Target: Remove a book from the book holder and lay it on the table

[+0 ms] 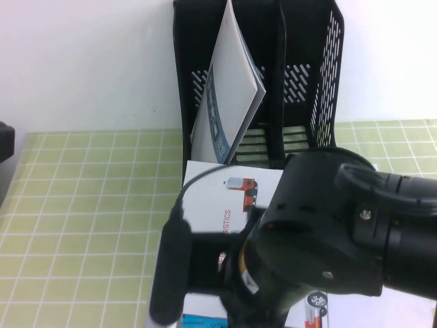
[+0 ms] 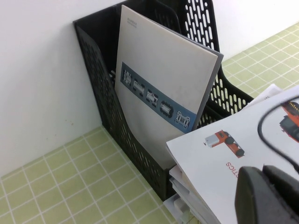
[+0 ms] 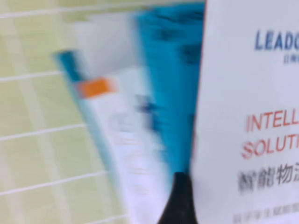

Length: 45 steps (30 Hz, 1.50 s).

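The book [image 1: 218,188], a white brochure with red lettering and orange vehicle photos, lies flat in front of the book holder [image 1: 300,41] on a stack of other books. My right arm [image 1: 328,225] hangs over it and hides my right gripper in the high view. In the right wrist view my right gripper [image 3: 201,200] is open. One black finger [image 3: 180,200] stands beside the book's [image 3: 252,93] red edge, and no finger presses its face. My left gripper [image 1: 4,143] is a dark shape at the table's far left edge. The book [image 2: 219,158] also shows in the left wrist view.
A grey booklet with a blue strip [image 1: 229,102] leans in the holder's left slot [image 2: 93,70]. A cyan book [image 3: 168,70] lies under the brochure. The right arm's black camera pod and cable [image 1: 171,273] hang over the stack. Green gridded table [image 1: 89,205] spreads to the left.
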### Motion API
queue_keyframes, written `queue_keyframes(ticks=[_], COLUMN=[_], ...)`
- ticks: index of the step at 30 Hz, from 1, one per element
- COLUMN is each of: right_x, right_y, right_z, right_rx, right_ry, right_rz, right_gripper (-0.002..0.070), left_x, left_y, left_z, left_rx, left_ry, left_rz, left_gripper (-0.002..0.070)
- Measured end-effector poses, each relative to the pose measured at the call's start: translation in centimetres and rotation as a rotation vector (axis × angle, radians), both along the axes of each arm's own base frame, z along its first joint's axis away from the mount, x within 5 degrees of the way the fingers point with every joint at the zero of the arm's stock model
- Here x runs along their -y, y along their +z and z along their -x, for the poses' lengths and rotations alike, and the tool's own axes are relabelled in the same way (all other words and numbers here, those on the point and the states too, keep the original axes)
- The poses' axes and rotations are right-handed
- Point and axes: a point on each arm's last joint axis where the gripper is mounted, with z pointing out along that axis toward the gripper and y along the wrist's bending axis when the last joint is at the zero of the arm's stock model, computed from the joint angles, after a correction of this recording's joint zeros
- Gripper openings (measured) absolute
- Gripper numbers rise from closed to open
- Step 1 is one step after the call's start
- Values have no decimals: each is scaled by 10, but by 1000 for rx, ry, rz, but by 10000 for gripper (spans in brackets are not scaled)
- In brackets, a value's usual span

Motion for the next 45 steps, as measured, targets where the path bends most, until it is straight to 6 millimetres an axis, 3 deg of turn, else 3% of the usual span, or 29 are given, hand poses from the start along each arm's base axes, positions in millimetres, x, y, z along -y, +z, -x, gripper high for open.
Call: queue_keyframes(ticks=[5, 10, 12, 16, 19, 22, 26, 28, 32, 35, 39, 42, 45], right_x=[-8, -13, -11, -3, 6, 19, 42, 55, 74, 84, 94, 103, 110], right_y=[-1, 16, 26, 36, 41, 55, 89, 107, 121, 104, 55, 18, 12], right_z=[16, 35, 40, 40, 37, 38, 44, 47, 55, 63, 74, 83, 84], right_rx=[-162, -289, -302, -243, -221, -211, -162, -114, -55, -78, -187, -253, -165], right_ry=[104, 220, 246, 253, 225, 233, 254, 245, 207, 168, 75, 45, 60], right_rz=[-78, -233, -280, -277, -259, -283, -408, -499, -657, -711, -744, -784, -873], right_gripper=[552, 519, 433, 135, 41, 13, 5, 4, 4, 4, 3, 2, 2], left_x=[0, 0, 0, 3, 5, 5, 9, 12, 17, 17, 15, 14, 14], left_y=[0, -2, -2, 1, 5, 8, 1, -13, -53, -83, -116, -128, -129], left_z=[0, 1, 1, 5, 13, 23, 34, 37, 38, 37, 35, 35, 35], left_rx=[-4, -18, -20, -9, 33, 73, 93, 74, 5, -23, -45, -62, -57], left_ry=[-1, -6, -8, -49, -92, -128, -190, -229, -269, -256, -216, -206, -201], left_rz=[-2, -8, -6, 22, 40, 62, 125, 152, 219, 245, 242, 236, 235], left_gripper=[-3, -3, -3, -3, -3, -3, -3, -3, -3, -3, -3, -3, -3])
